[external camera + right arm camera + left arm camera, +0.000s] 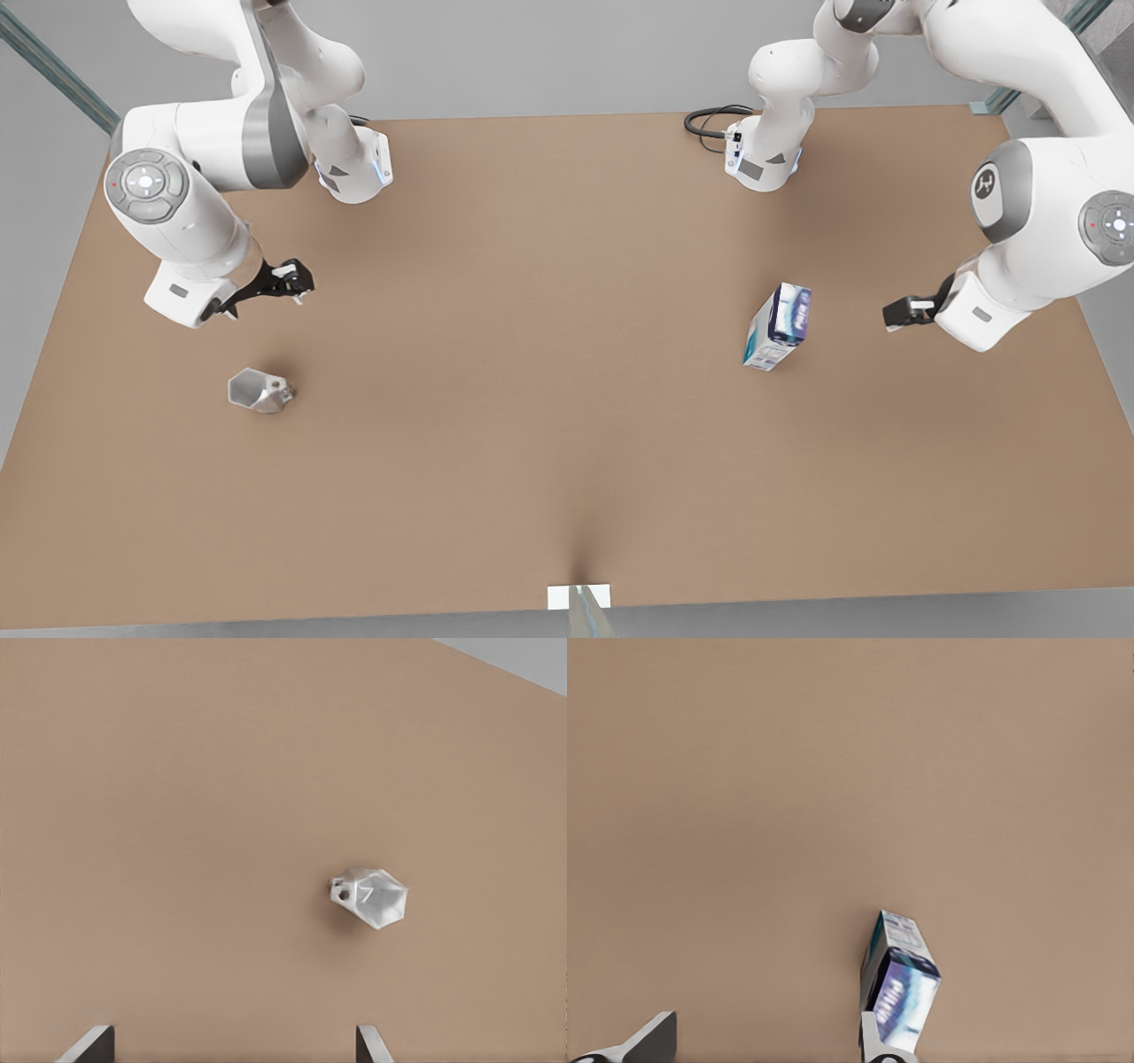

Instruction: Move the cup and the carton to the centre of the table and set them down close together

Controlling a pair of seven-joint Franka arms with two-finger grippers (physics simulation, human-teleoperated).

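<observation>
A broad, plain matte-brown worktop (549, 372) fills the scene, smooth and evenly lit, with a soft darker crease running to a small white tab (579, 595) at its near edge. Grey floor surrounds it, and glassy rails cross the upper corners of the front view.

Over on the front view's right, the carton (779, 326) stands tilted on the worktop, dark blue band up, white and teal below. The left claw (899, 313) hovers just beside it, off the surface; in the left wrist view the carton (897, 990) sits against one of the two fingertips (654, 1038), which are spread wide with nothing between them.

Over on the front view's left, the silver-grey cup (258, 390) rests well apart from the carton, its handle toward the centre. The right claw (297, 282) hangs above the worktop, near the cup and farther back. In the right wrist view the cup (373, 896) sits alone on bare brown, and the fingertips (372, 1047) are parted, gripping nothing.

A black cable (709, 121) loops at the far arm base.
</observation>
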